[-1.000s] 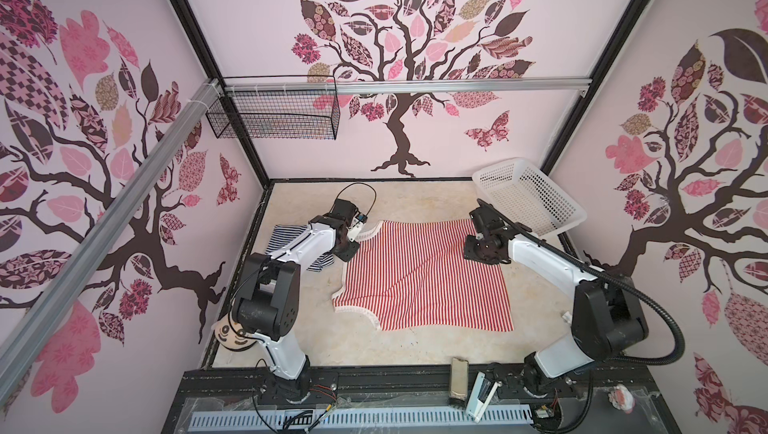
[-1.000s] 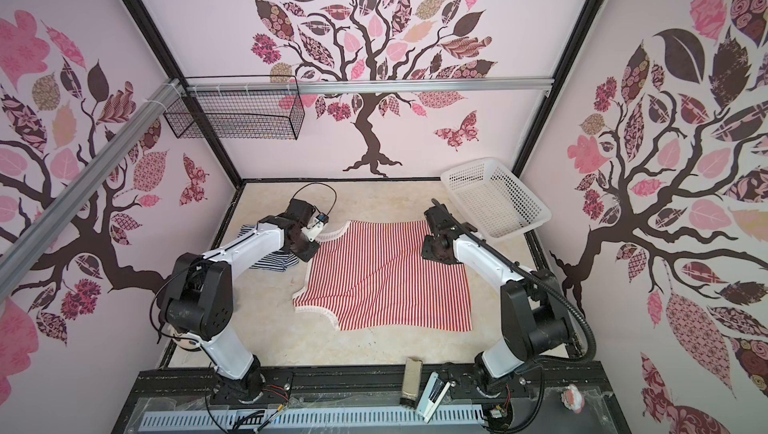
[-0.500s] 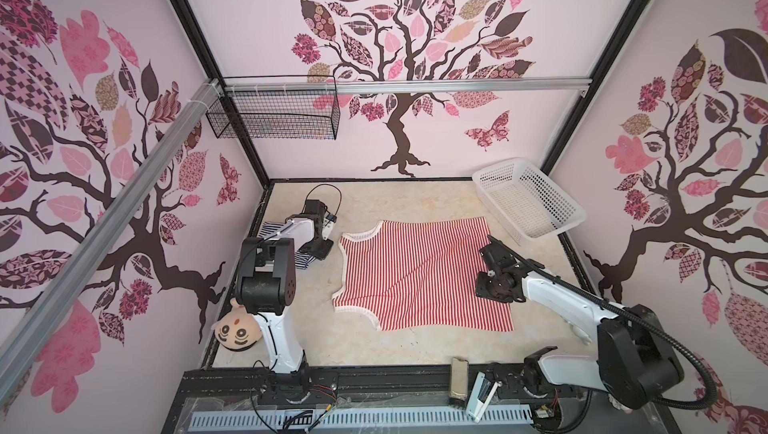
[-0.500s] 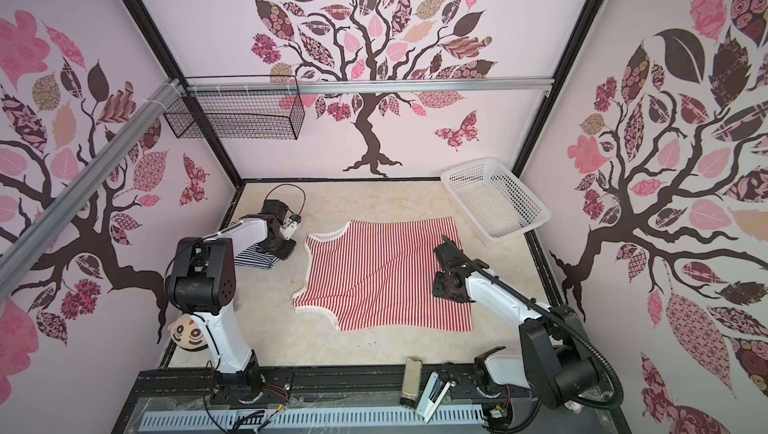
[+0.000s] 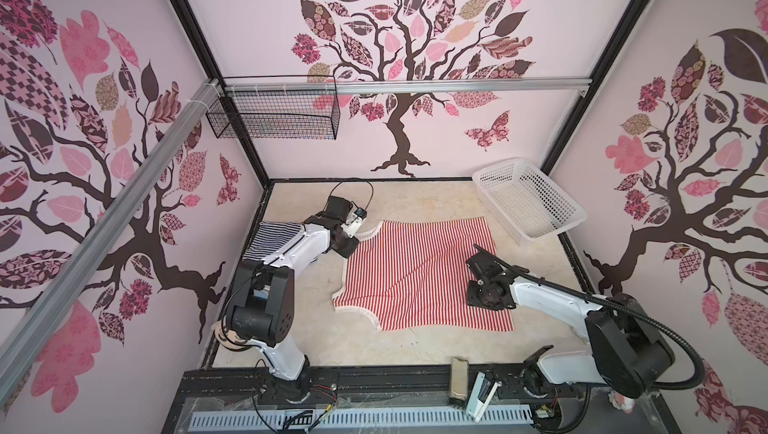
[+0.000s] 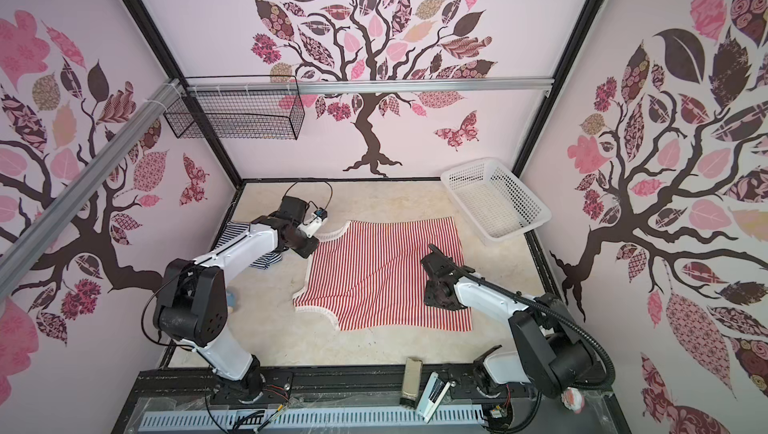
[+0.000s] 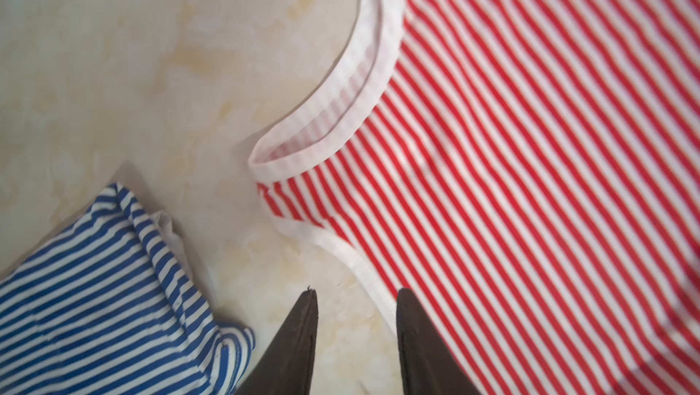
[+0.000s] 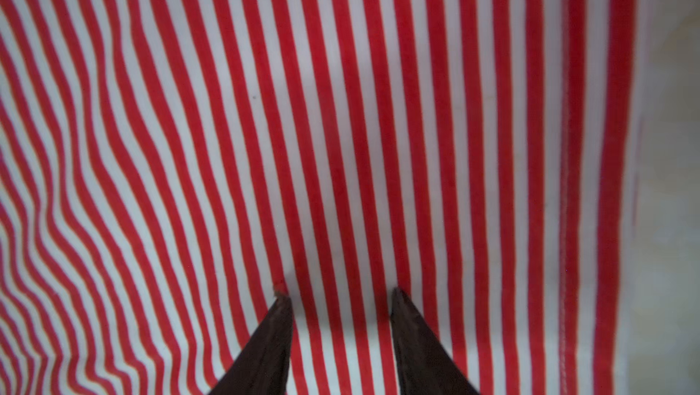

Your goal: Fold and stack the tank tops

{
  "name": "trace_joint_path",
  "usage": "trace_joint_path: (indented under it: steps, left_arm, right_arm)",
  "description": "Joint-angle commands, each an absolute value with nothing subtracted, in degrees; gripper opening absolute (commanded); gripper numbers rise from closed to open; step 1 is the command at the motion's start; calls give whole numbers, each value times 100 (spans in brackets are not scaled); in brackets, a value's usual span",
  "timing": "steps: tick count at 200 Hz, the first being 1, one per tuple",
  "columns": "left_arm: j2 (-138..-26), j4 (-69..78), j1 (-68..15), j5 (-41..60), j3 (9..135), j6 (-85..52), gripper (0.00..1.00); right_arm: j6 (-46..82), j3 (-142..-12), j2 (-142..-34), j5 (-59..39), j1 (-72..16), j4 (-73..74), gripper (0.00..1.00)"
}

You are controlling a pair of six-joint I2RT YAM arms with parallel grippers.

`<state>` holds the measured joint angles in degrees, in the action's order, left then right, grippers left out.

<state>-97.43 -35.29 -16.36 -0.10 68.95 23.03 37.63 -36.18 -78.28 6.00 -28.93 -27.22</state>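
Note:
The red-and-white striped tank top [image 5: 419,274] [image 6: 382,274] lies spread flat mid-table in both top views. The navy-and-white striped tank top [image 5: 270,240] [image 6: 237,236] lies folded at the far left, partly hidden under my left arm. My left gripper [image 5: 349,244] [image 7: 356,294] hovers open at the red top's [image 7: 530,147] neckline trim, with bare table between its fingers and the navy top [image 7: 87,272] beside it. Over the red top [image 8: 341,109], near its right hem, my right gripper [image 5: 478,253] [image 8: 339,292] is open with flat cloth below.
A white perforated basket [image 5: 528,203] [image 6: 494,199] sits at the back right corner. A black wire basket [image 5: 274,115] hangs on the back left wall. A doll's head [image 5: 224,334] peeks out behind the left arm's base. Small tools [image 5: 459,378] lie on the front rail.
The left gripper swung out over the navy top and came back to the red top's far-left strap. The right gripper drew away from the far-right corner, nearer along the right hem.

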Motion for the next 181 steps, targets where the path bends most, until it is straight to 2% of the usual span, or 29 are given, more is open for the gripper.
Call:
trace_joint_path:
  steps: [1,23,38,45,95,132,181]
  left_arm:
    - [-10149,-3511,-1729,-101,7034,2256,39]
    - [-10449,-3312,-1723,-360,7155,2346,43]
    - [-10543,-3189,-1726,-463,7178,2415,54]
    - [-10589,-3161,-1724,-511,7201,2462,55]
    - [-10555,-2772,-1604,-677,7263,2425,56]
    - [-10987,-2948,-1408,-861,7712,2400,56]
    - [-11325,-3346,-1005,-202,8139,2270,56]
  right_arm:
    - [3997,-3533,-7974,737,-2996,-2824,46]
    - [4034,-3527,-7881,753,-3032,-2882,46]
    - [4043,-3491,-7833,764,-3032,-2891,46]
    - [4052,-3472,-7838,761,-3034,-2883,46]
    - [4096,-3389,-7909,685,-3059,-2769,46]
    - [4026,-3431,-8092,705,-3059,-2737,46]
    - [4021,-3434,-8162,682,-3059,-2662,46]
